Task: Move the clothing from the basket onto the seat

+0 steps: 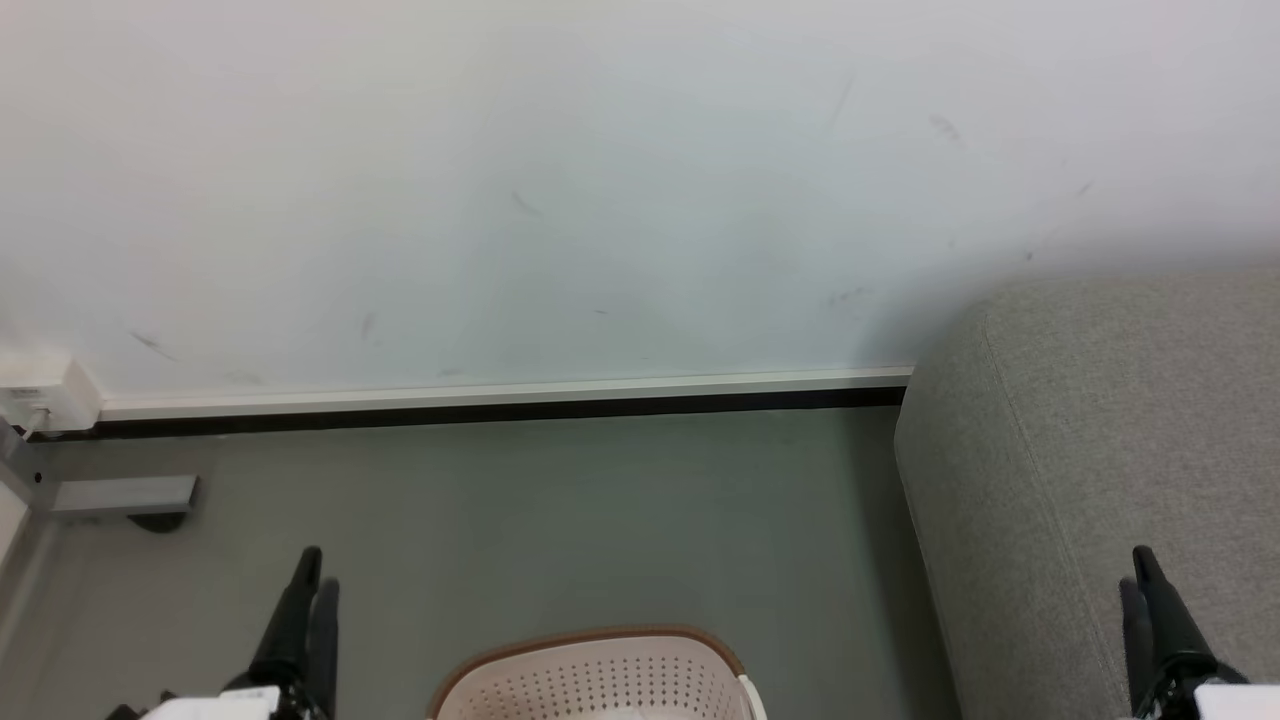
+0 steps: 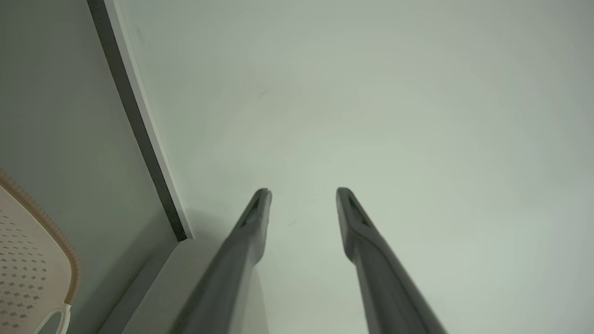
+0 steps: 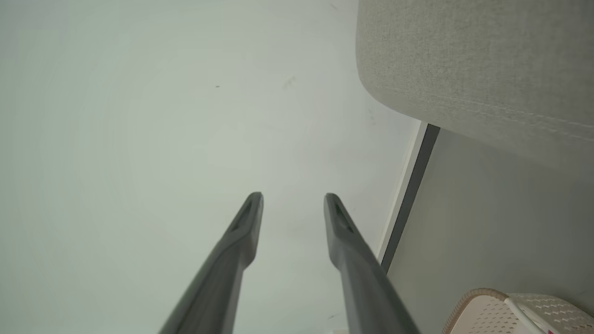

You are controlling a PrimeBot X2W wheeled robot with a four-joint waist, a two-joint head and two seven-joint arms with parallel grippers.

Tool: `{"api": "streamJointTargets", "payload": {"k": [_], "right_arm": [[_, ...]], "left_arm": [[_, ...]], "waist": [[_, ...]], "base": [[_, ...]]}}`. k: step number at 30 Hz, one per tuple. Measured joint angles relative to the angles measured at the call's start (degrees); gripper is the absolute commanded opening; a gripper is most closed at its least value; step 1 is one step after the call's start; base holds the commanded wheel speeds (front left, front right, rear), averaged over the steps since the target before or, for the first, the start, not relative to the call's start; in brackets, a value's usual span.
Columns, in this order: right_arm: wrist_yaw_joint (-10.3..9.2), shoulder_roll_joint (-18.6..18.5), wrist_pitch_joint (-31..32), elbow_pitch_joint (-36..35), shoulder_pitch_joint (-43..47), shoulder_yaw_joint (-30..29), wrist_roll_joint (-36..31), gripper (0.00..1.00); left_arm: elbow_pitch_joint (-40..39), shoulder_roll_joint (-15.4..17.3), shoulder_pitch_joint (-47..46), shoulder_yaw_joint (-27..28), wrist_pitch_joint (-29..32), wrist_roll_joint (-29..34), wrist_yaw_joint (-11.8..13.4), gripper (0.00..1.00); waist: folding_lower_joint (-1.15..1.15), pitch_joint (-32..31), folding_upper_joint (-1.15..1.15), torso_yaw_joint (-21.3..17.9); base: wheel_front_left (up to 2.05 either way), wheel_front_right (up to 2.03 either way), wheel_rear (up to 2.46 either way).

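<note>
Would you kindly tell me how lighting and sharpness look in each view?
Head view: even light, sharp, soft shadow beside the seat. Left wrist view: greenish cast, basket slightly soft at the edge. Right wrist view: same cast, seat weave crisp.

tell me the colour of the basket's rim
Brown; the laundry basket's rim shows best in the head view.

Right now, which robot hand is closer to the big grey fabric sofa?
The right one. In the head view the right gripper sits over the grey woven sofa. The left gripper is far across the floor, past the cream-white holed plastic basket.
</note>
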Motion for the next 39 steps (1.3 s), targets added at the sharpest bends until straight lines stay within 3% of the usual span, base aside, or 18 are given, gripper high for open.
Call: {"api": "streamJointTargets", "payload": {"k": [12,20,39], "right_arm": [[-0.09,0.42,-2.5,-0.68,0.66,2.76,-0.2,1.0],[-0.09,0.1,-4.71,-2.86,0.16,5.44,-1.93,1.0],[-0.09,-2.85,-9.04,-4.76,-1.91,11.28,-20.15,1.0]], "left_arm": [[-0.47,-0.19,0.84,-1.31,-2.63,0.16,0.05,1.0],[-2.54,-0.18,0.71,-1.8,-4.7,5.06,0.05,1.0],[-5.67,-0.14,0.68,-1.59,-8.89,23.99,0.57,1.0]], "waist": [[0.0,0.04,0.0,0.0],[0.0,0.07,0.0,-0.11],[0.0,-0.01,0.0,-0.06]], "base": [[0.0,0.0,0.0],[0.0,0.0,0.0],[0.0,0.0,0.0]]}}
